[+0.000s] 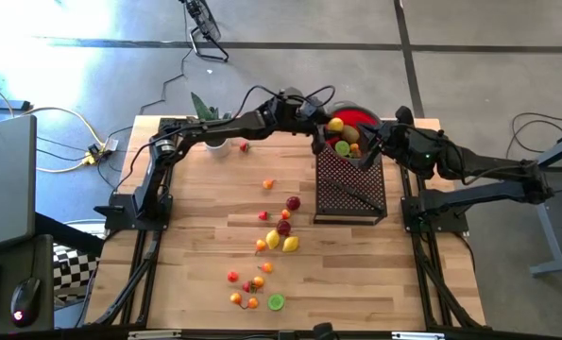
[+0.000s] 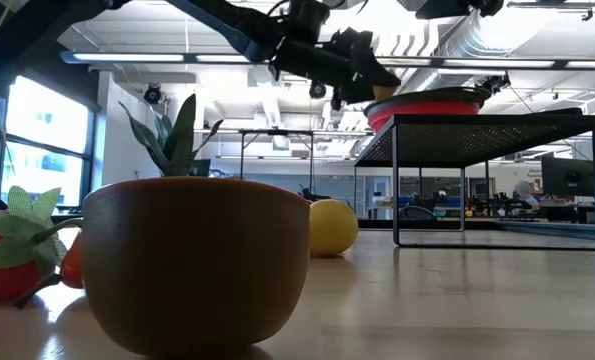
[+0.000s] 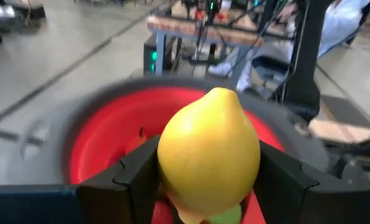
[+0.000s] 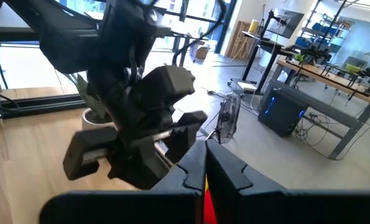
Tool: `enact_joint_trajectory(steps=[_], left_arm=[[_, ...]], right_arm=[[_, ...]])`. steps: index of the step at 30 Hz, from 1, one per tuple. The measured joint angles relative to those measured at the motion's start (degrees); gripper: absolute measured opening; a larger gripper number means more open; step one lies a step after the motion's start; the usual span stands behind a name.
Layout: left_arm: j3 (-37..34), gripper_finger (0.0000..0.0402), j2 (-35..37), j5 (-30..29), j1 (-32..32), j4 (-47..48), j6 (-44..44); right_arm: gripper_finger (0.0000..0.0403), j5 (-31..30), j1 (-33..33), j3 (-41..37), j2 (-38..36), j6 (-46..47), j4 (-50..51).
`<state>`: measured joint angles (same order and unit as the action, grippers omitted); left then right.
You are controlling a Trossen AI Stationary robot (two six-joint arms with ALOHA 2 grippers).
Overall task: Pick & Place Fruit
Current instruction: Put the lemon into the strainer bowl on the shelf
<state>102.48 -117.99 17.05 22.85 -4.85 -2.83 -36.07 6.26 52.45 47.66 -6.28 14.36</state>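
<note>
A yellow lemon hangs over the red bowl, with my left gripper shut on it. The bowl sits on top of a black mesh stand at the far right and holds several fruits. More small fruits lie loose on the wooden table's middle and near part. My right gripper is shut on nothing beside the bowl's right rim. My left gripper pinches the lemon by its two opposite sides between its two fingers. The fingers come nearly level from the table's left. The lemon is lifted clear above the bowl, its pointed end up.
A green potted plant in a white pot stands at the far edge left of the bowl, with a red fruit beside it. In the low view a large round orange-brown thing and a yellow fruit sit close by.
</note>
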Motion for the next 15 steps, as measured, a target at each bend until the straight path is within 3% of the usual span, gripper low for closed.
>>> enact_joint_trajectory(steps=[9,15], left_arm=[[-0.04,0.0205,-0.02,-0.26,-0.09,1.62,0.00],[-0.04,0.0235,-0.02,-0.24,-0.07,1.55,-0.41]], right_arm=[[0.0004,0.01,0.00,0.00,0.00,-0.04,0.05],[0.0004,0.01,0.00,0.00,0.00,-0.04,0.10]])
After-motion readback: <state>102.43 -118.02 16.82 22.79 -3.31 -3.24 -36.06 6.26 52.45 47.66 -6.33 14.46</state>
